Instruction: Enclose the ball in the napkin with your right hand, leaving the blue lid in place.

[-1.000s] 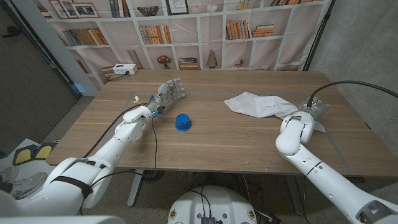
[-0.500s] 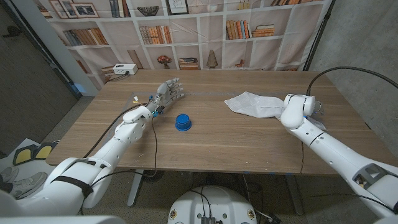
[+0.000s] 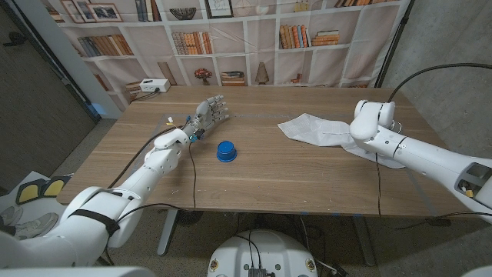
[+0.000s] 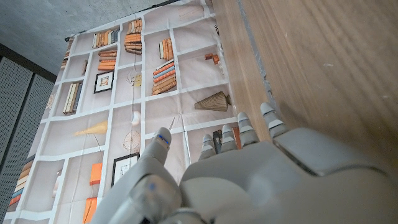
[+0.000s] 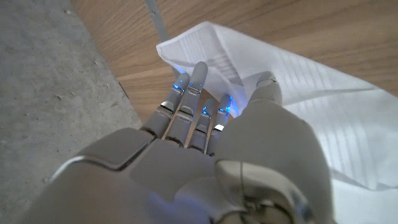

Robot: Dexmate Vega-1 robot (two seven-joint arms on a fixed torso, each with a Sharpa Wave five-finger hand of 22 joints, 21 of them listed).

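The robot's pale grey left hand (image 4: 249, 180) showed from behind, its fingers (image 4: 268, 119) stretched out side by side and apart from one another, gripping nothing. The fingertips were over the brown wooden tabletop (image 4: 311, 62), though whether they touched it could not be made out. Beyond the fingertips, past the table's edge, hung a printed bookshelf backdrop (image 4: 137, 87) with white shelves, rows of orange and brown books, framed pictures and a ribbed cone-shaped ornament (image 4: 214, 101).

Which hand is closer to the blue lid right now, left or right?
Left. The left hand is just behind and beside the blue lid, apart from it. The right hand is across the table, over the white napkin.
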